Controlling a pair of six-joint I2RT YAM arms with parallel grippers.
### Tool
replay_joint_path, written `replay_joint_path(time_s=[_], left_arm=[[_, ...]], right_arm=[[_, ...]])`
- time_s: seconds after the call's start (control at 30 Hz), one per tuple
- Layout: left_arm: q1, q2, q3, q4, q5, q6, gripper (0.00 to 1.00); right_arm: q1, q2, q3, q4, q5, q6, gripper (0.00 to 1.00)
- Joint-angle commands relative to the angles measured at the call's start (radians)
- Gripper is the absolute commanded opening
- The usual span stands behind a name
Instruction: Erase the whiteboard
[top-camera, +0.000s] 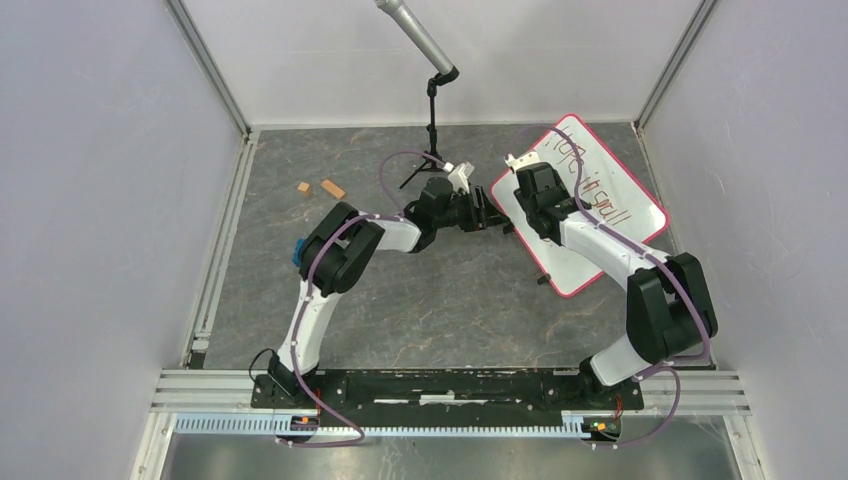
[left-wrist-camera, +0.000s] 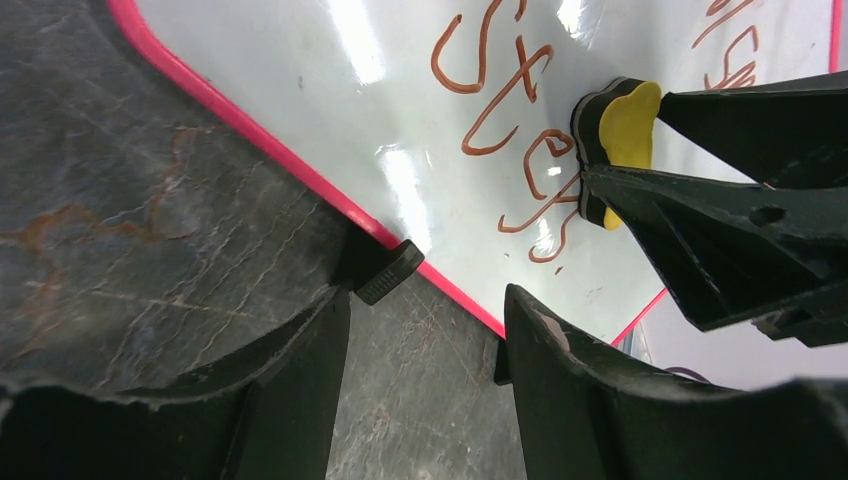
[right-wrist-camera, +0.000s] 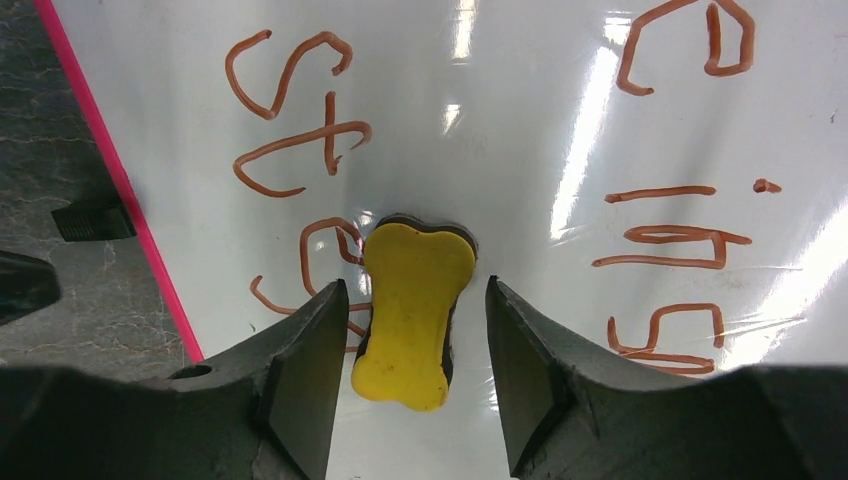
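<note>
**Whiteboard (top-camera: 622, 178) askew at far right of table (top-camera: 400, 300)**

Its long axis runs far-left to near-right. The right pincer (right-wrist-camera: 415, 288) stands over it, jaws parted either side of a yellow bone-shaped eraser (right-wrist-camera: 410, 310) lying on the brown writing (right-wrist-camera: 300, 110). The left pincer (left-wrist-camera: 428, 298), parted and empty, sits at the pink rim (left-wrist-camera: 250, 125) by a black foot (left-wrist-camera: 385, 272).

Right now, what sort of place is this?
Probably a lab test booth for robots: plain white walls close in a table, a left arm and right arm are bolted at its near edge, and a whiteboard lies on it.
</note>
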Motion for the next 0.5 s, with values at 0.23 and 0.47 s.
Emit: replay_joint_path(time_s=[0.23, 0.47], left_arm=[[-0.069, 0.065, 0.140, -0.127, -0.066, 0.051, 0.60], [-0.072, 0.039, 0.121, -0.204, -0.177, 0.061, 0.62]], right_arm=[[0.002, -0.012, -0.001, 0.031, 0.049, 0.024, 0.55], [0.001, -0.002, -0.005, 0.035, 0.046, 0.030, 0.56]])
